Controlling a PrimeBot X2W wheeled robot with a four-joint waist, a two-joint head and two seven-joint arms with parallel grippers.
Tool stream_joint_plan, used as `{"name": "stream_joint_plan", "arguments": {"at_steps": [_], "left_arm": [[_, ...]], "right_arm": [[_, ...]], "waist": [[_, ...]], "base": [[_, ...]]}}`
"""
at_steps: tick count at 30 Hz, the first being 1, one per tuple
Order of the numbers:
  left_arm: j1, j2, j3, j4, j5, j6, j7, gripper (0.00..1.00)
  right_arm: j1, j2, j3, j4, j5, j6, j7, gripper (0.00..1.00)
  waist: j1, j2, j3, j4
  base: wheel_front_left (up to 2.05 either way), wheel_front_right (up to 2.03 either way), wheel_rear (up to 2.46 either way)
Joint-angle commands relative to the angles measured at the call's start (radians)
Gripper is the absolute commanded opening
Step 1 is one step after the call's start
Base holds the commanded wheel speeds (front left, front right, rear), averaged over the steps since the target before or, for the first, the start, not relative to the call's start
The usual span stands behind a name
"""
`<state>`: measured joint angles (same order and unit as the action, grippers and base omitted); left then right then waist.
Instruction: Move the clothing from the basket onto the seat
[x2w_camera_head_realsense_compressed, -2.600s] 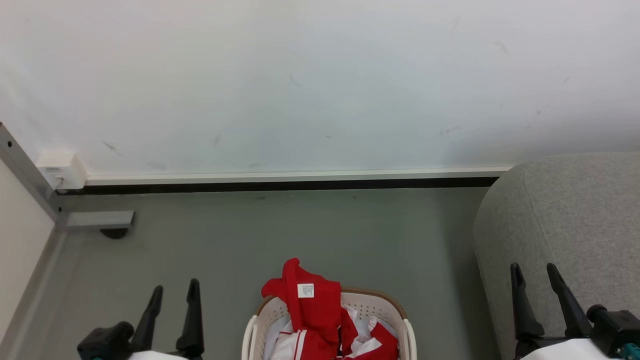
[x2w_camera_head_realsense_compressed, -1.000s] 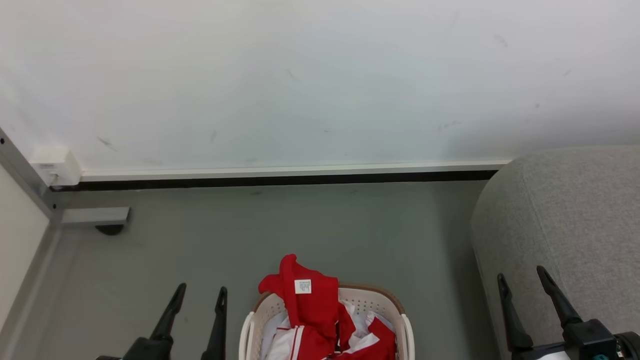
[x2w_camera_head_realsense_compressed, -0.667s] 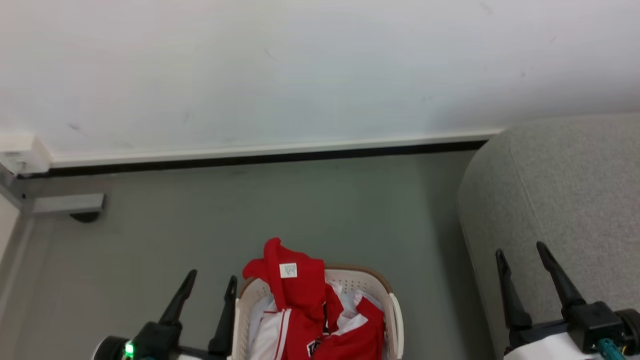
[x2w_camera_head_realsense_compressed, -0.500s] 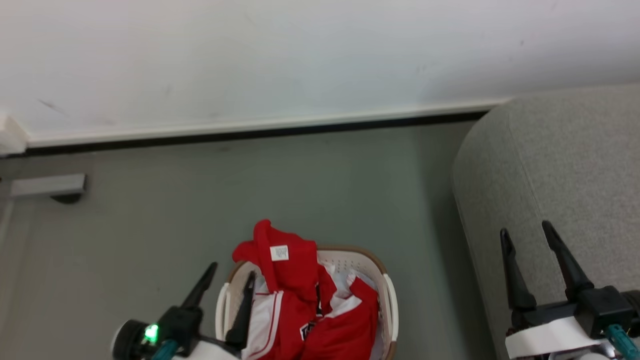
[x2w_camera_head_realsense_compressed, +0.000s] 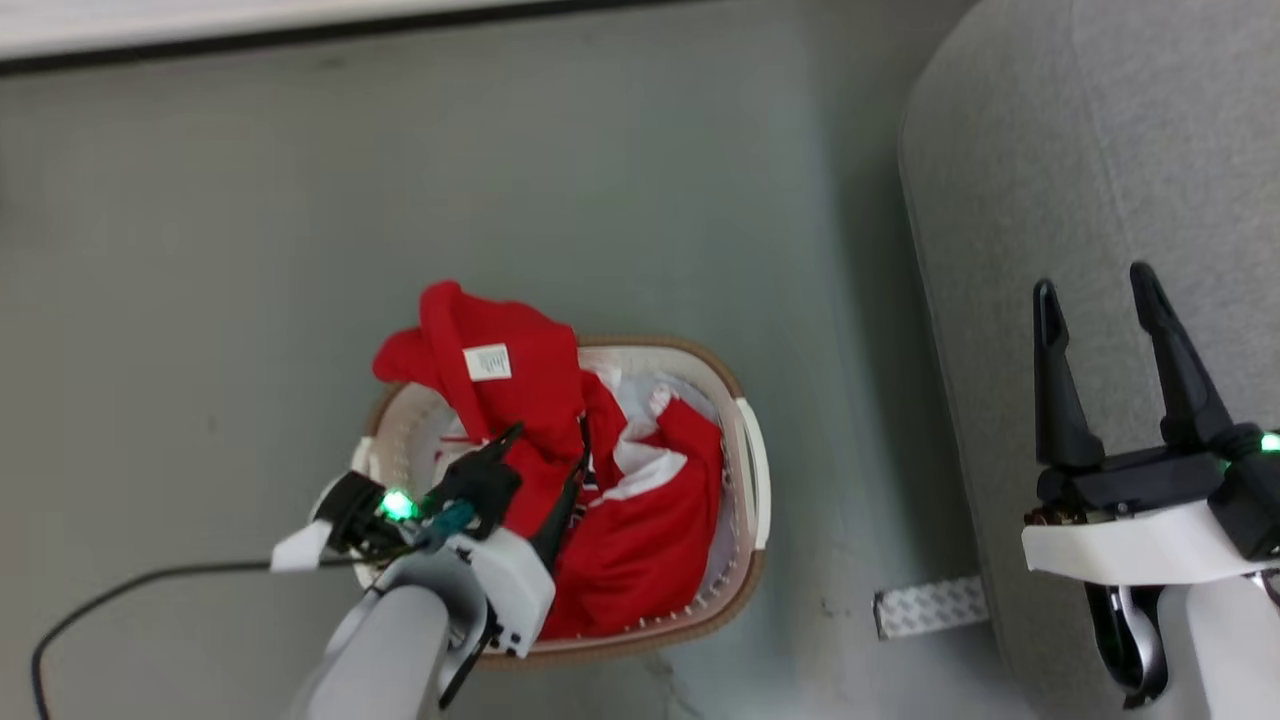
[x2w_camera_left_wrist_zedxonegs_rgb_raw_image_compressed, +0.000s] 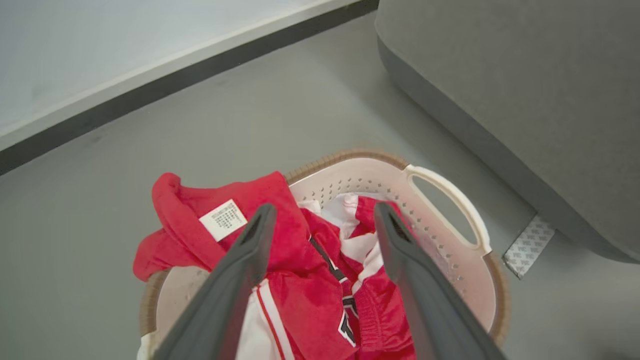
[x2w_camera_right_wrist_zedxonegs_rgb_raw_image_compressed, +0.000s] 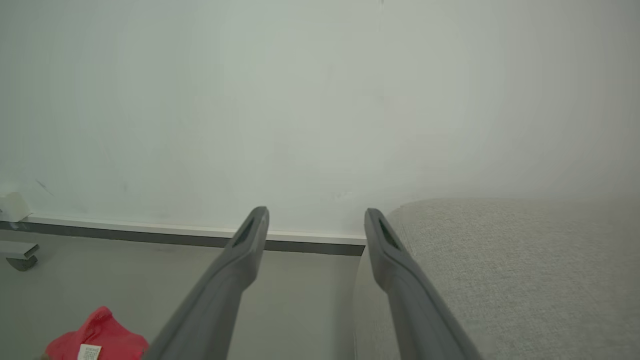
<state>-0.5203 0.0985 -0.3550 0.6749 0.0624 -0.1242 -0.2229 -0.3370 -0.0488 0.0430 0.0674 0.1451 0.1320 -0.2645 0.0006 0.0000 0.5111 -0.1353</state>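
Just then my left claw hung spread wide over the red clothing heaped in the basket, while right of the basket my right claw gaped empty above the seat

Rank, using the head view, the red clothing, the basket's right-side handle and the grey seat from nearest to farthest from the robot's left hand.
1. Clothing, directly beneath the left hand.
2. Basket handle, just to its right.
3. Seat, far off to the right.
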Motion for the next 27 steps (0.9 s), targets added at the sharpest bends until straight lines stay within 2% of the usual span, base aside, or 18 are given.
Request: {"name": "stream_joint_plan", "arguments": {"at_steps": [1,9,19,23,24,25,26,27], "left_arm": [[-0.041,0.001,-0.015,0.043,0.012,-0.005,0.021,1.00],[-0.217,-0.003,-0.061,0.260,0.028,0.001,0.161,1.00],[-0.349,0.002,-0.075,0.426,0.042,0.053,0.203,1.00],[-0.379,0.001,-0.085,0.487,0.039,0.055,0.205,1.00],[-0.384,-0.001,-0.086,0.498,0.034,0.051,0.199,0.84],[-0.387,-0.003,-0.089,0.504,0.031,0.049,0.184,0.24],[-0.389,-0.006,-0.092,0.510,0.029,0.047,0.169,0.00],[-0.386,-0.010,-0.091,0.520,0.020,0.042,0.159,0.00]], "right_arm": [[-0.030,-0.003,0.002,-0.009,0.009,-0.002,0.000,1.00],[-0.088,-0.003,0.001,-0.035,0.022,-0.002,0.000,1.00],[-0.112,-0.003,0.023,-0.062,0.031,-0.002,0.000,1.00],[-0.104,-0.003,0.017,-0.066,0.026,-0.002,0.000,1.00],[-0.101,-0.003,0.014,-0.065,0.023,-0.002,0.000,1.00],[-0.099,-0.003,0.012,-0.063,0.022,-0.002,0.000,1.00],[-0.095,-0.003,0.008,-0.059,0.020,-0.002,0.000,1.00],[-0.091,-0.003,0.004,-0.054,0.017,-0.002,0.000,1.00]], "waist": [[-0.0006,0.0000,0.122,-0.034],[-0.0006,0.0000,0.255,-0.045],[-0.0006,0.0000,0.352,-0.051],[-0.0006,0.0000,0.370,-0.054],[-0.0006,0.0000,0.371,-0.053],[-0.0006,0.0000,0.369,-0.051],[-0.0006,0.0000,0.363,-0.047],[-0.0006,0.0000,0.354,-0.043]], "base": [[0.00,0.00,0.00],[0.00,0.00,0.00],[0.00,0.00,0.00],[0.00,0.00,0.00],[0.00,0.00,0.00],[0.00,0.00,0.00],[0.00,0.00,0.00],[0.00,0.00,0.00]]}}
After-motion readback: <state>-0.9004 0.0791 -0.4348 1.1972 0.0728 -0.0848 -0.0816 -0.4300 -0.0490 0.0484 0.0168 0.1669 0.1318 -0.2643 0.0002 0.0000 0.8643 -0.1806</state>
